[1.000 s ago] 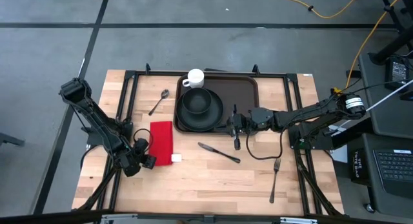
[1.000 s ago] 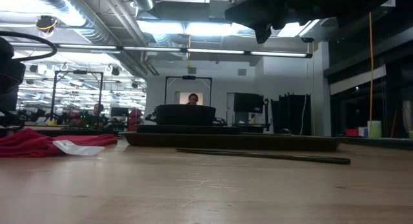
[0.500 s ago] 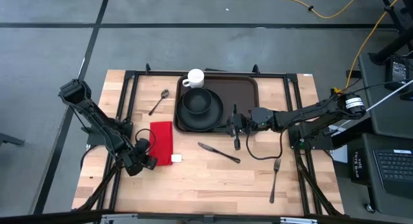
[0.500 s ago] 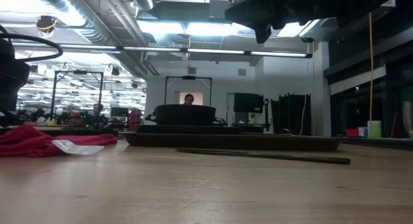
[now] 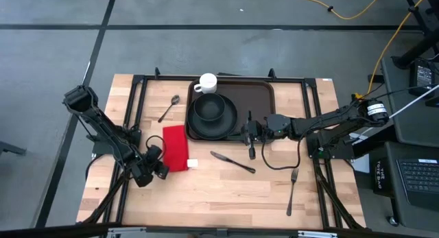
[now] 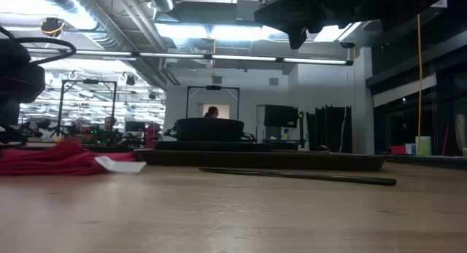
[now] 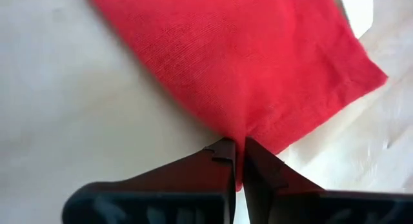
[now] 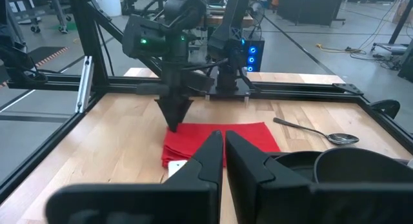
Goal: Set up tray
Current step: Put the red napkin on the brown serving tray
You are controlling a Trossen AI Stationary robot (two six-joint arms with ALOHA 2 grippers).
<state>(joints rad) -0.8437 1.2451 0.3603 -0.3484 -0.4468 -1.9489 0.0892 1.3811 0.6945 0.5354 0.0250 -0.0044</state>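
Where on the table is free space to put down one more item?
The tray's right half is bare. Bare wood lies along the near edge, between the napkin and fork, and left of the spoon. It is crowded around the plate, mug and knife.

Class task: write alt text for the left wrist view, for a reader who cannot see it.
The left end effector is shut on the edge of a red napkin, its two dark fingers pinching the cloth near one corner. The napkin lies spread over a pale wooden table.
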